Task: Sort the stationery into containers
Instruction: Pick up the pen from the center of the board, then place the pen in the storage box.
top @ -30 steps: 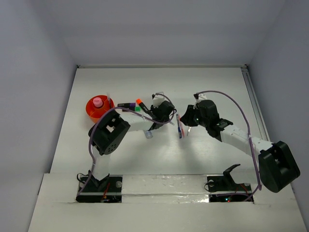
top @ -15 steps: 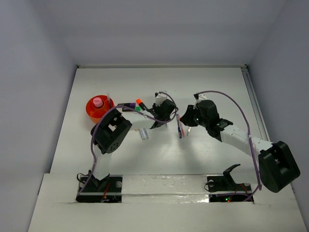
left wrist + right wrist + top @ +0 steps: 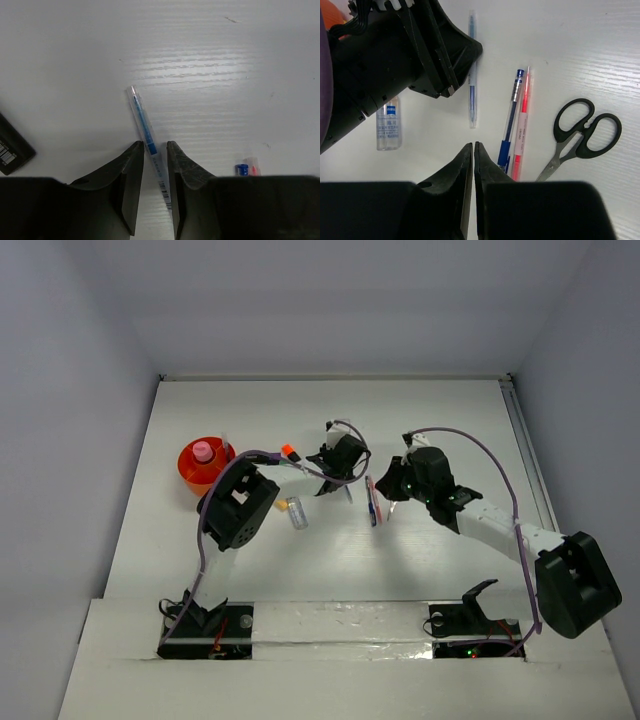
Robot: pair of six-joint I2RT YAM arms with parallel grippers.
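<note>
A thin clear pen with blue ink (image 3: 144,125) lies on the table between the fingers of my left gripper (image 3: 154,146). The jaws stand a little apart around it and are not clamped. In the top view this gripper (image 3: 347,478) is at mid-table. My right gripper (image 3: 473,145) hovers just beside it, shut on nothing. Near it lie a blue pen (image 3: 511,117), a red pen (image 3: 523,120) and black-handled scissors (image 3: 580,134). A clear blue-capped bottle (image 3: 296,512) lies near the left arm. The orange holder (image 3: 190,472) stands at the left with a pink-capped bottle (image 3: 203,451) in it.
An orange-capped highlighter (image 3: 288,451) lies between the holder and the left gripper. A black marker body (image 3: 12,147) shows at the left edge of the left wrist view. The two grippers are close together, and the left arm's bulk (image 3: 405,50) fills the right wrist view's upper left.
The left gripper has moved right, over the thin pen, and its jaws have narrowed around it. The right gripper's jaws have closed; that arm has barely moved.
</note>
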